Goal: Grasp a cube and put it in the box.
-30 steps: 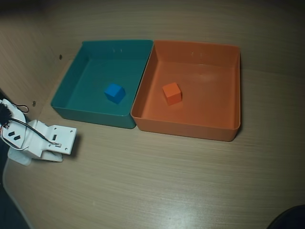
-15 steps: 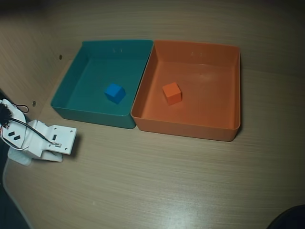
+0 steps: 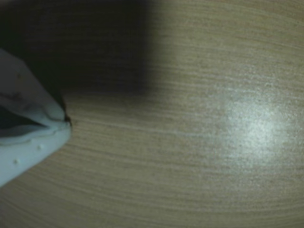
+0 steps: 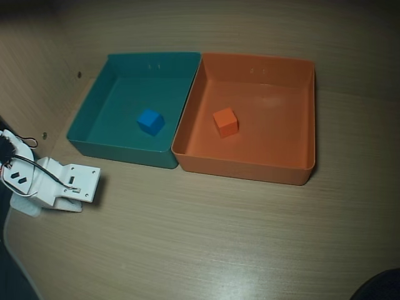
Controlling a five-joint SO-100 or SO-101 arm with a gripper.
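The small orange cube (image 4: 225, 122) lies on the floor of the orange box (image 4: 250, 169), left of its middle, in the overhead view. My white arm (image 4: 53, 182) rests folded low on the table at the far left, close in front of the teal tray. In the wrist view, my gripper (image 3: 66, 122) comes in from the left edge. Its two white fingers meet at the tips just above bare wood, with nothing between them. Neither cube nor box appears in the wrist view.
A teal tray (image 4: 119, 153) stands wall to wall against the orange box's left side and holds a small blue cube (image 4: 150, 122). The wooden table (image 4: 206, 237) stretches out in front of both trays. A dark shape (image 4: 378, 286) sits at the bottom right corner.
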